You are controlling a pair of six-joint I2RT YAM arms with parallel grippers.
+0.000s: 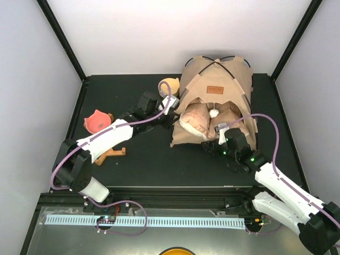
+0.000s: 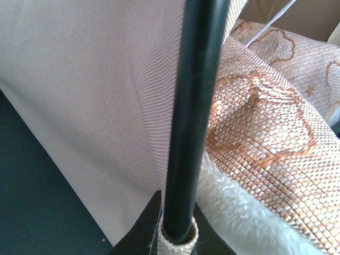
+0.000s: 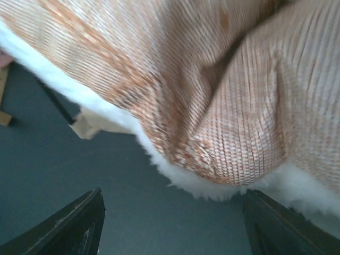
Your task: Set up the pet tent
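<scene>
- Got the right end effector (image 3: 174,195) spread wide with nothing between its fingers (image 3: 79,226), hovering low over the table (image 3: 64,175) right at the fluffy white edge of the pillow (image 3: 239,106).
- From above, puts it at the middle of the pet tent's near edge, just beside the canvas.
- Got the left end effector (image 1: 168,118) closed tbh: pushed up against the tent's left front edge, most likely gripping the canvas at the lower end of a pole.
- Mostly just seeing a thin black pole (image 2: 191,117) down the middle of that left wrist view, running almost straight top to bottom, lower end tucked into a little canvas loop (image 2: 178,241). Tan canvas to its left, pillow to its right.
- Found the tent standing up on the far right-of-centre part of the table, doorway pointing at the near edge and the arm bases.
- Hard to pick a long axis from above, roughly as wide as deep, with crossed poles (image 1: 215,59) meeting at the peak.
- Spotted the brown label patch (image 1: 215,89) over the doorway and the white ball (image 1: 214,112) hanging under it, in front of the pillow bulging out of the opening.
- Also got a pink bowl (image 1: 97,121) and a wooden piece (image 1: 114,153) well off to the left, plus a tan cup (image 1: 169,85) near the tent's far left side.
</scene>
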